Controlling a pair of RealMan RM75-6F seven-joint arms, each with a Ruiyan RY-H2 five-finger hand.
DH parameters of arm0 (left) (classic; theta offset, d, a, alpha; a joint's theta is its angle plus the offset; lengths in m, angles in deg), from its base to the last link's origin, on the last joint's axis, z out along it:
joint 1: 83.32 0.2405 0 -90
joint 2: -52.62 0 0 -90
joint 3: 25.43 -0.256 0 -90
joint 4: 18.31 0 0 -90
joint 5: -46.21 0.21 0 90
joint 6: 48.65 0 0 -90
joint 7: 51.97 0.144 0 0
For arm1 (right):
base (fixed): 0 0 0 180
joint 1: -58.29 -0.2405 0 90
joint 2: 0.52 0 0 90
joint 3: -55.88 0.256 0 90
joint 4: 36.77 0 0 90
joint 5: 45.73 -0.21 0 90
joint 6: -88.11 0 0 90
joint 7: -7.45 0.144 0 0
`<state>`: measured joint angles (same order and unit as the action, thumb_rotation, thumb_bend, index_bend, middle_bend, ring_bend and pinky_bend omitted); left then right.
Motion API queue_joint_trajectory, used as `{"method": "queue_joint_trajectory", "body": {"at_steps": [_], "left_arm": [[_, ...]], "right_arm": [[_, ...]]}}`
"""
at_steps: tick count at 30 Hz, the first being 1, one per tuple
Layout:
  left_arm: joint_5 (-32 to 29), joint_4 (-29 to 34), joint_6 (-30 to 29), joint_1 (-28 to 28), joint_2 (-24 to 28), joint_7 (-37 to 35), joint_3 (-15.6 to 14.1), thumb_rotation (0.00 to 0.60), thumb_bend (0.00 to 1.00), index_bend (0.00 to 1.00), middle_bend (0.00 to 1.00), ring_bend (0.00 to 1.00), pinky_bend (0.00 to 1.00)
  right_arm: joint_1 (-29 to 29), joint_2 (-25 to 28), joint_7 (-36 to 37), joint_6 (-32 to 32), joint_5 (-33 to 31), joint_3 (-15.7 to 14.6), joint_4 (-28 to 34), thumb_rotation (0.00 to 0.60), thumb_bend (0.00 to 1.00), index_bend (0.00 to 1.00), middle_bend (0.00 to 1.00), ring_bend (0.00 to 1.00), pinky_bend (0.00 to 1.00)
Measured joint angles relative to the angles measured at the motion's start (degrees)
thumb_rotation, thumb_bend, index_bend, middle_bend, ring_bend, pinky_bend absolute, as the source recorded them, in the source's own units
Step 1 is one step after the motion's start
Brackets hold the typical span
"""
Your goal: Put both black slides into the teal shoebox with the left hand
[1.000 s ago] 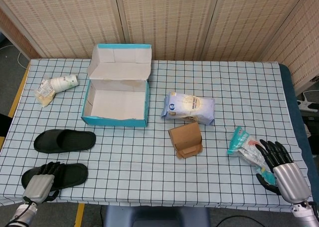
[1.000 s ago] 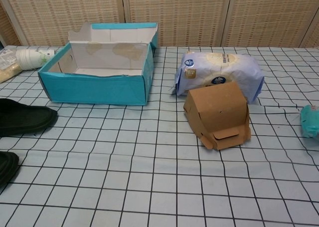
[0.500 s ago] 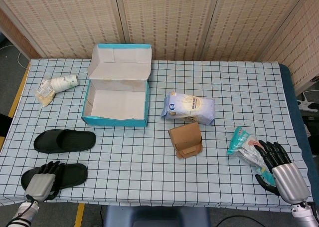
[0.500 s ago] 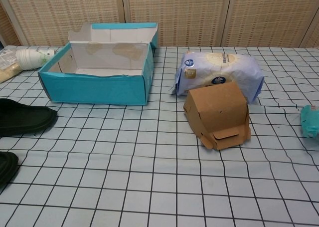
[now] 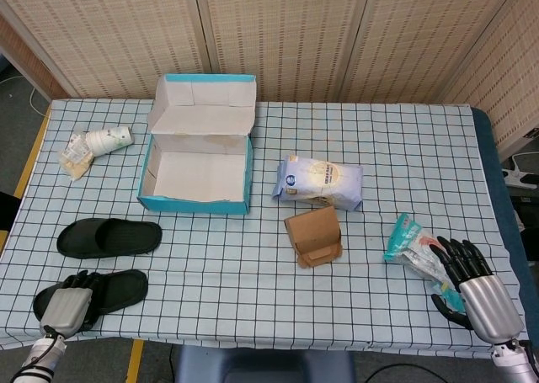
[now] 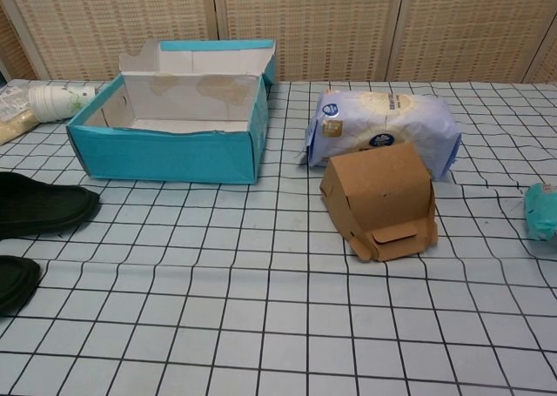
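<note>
Since a second ago the left hand [image 5: 66,303] has moved slightly away from the near edge of the surface [image 5: 253,265], and the near black slide [image 5: 114,289] has shifted with it; in the chest view that slide's tip now shows a little further in at the left edge. The right hand [image 5: 476,286] and everything else lie as before.

The left hand's fingers [image 5: 82,280] lie over the left end of the near slide, touching it; whether they grip it cannot be told. The far black slide [image 5: 109,237] lies flat just beyond, apart from the hand, its length running left to right.

The teal shoebox [image 5: 198,177] stands open farther back, lid tilted up against its far wall, with only its pale lining showing inside. Both slides are outside it, on its near left.

The right hand hovers at the near right edge, fingers extended and slightly spread, holding nothing, clear of a teal packet [image 5: 413,242]. A brown cardboard box [image 5: 313,236] and a pale blue bag [image 5: 318,181] sit mid-surface; a stack of white paper cups lies far left.
</note>
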<state>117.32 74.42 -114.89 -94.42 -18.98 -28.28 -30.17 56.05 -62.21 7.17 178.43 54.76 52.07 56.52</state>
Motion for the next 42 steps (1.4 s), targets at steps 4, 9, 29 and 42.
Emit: {"method": "queue_joint_trajectory", "body": {"at_steps": [4, 9, 29, 42], "left_arm": [[2.0, 0.2, -2.5, 0.6, 0.6, 0.1, -0.1, 0.600, 0.53, 0.54, 0.50, 0.41, 0.59], [4.7, 1.1, -5.0, 1.2, 2.1, -0.2, -0.2, 0.600, 0.53, 0.54, 0.49, 0.41, 0.59], [14.4, 7.8, -6.2, -6.8, 10.4, -5.7, 7.1, 0.600, 0.58, 0.55, 0.49, 0.40, 0.59], [3.9, -0.6, 11.3, -26.4, 5.8, -8.9, 19.5, 0.600, 0.58, 0.54, 0.49, 0.39, 0.58]], "right_arm": [[0.0, 0.0, -0.2, -0.2, -0.1, 0.0, 0.1, 0.575, 0.24, 0.00, 0.00, 0.00, 0.00], [0.1, -0.1, -0.4, -0.3, -0.1, 0.1, 0.2, 0.574, 0.24, 0.00, 0.00, 0.00, 0.00], [-0.2, -0.9, -2.6, -2.5, -1.8, 0.5, 0.5, 0.574, 0.24, 0.00, 0.00, 0.00, 0.00], [-0.9, -2.9, -6.9, -5.6, -6.8, 2.3, 0.5, 0.575, 0.24, 0.00, 0.00, 0.00, 0.00]]}}
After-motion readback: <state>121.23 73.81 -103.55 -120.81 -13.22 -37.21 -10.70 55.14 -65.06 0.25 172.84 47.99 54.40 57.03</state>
